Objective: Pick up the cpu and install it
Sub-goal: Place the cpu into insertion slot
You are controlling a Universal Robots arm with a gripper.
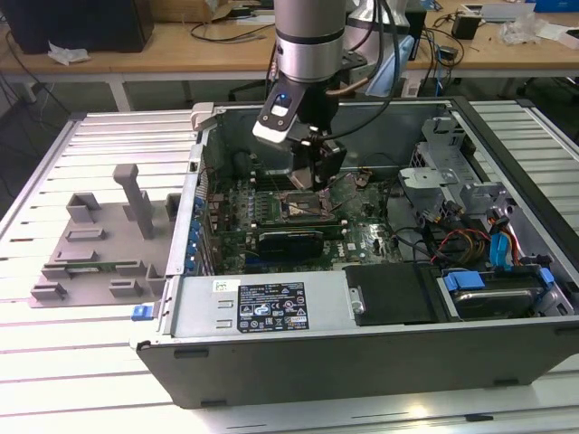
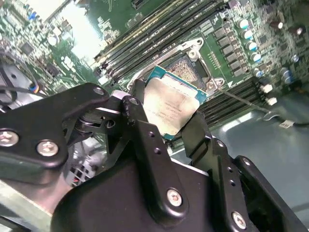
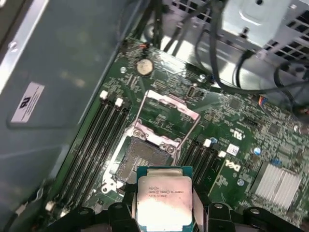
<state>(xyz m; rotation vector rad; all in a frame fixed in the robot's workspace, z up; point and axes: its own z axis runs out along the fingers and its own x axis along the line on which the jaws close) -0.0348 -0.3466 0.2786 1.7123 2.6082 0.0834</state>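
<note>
Inside the computer case (image 1: 362,357), above the middle of the motherboard (image 3: 251,145), the gripper (image 1: 318,177) has its jaws closed to the chip's width and pinches the cpu (image 3: 164,200) by two opposite edges, metal plate up. The open socket (image 3: 145,162) lies just ahead of the chip, its frame (image 3: 166,108) hinged back. The first wrist view shows that offset. The second wrist view shows the cpu (image 2: 171,104) overlapping the socket's corner, apparently clear of it.

The cpu (image 3: 164,200): a flat square chip with a silvery-grey metal top plate bearing fine print and a thin teal-green rim. In both wrist views it faces up, clamped by two opposite edges in the end effector (image 2: 169,116), raised above the open socket (image 3: 145,162), not seated.
</note>
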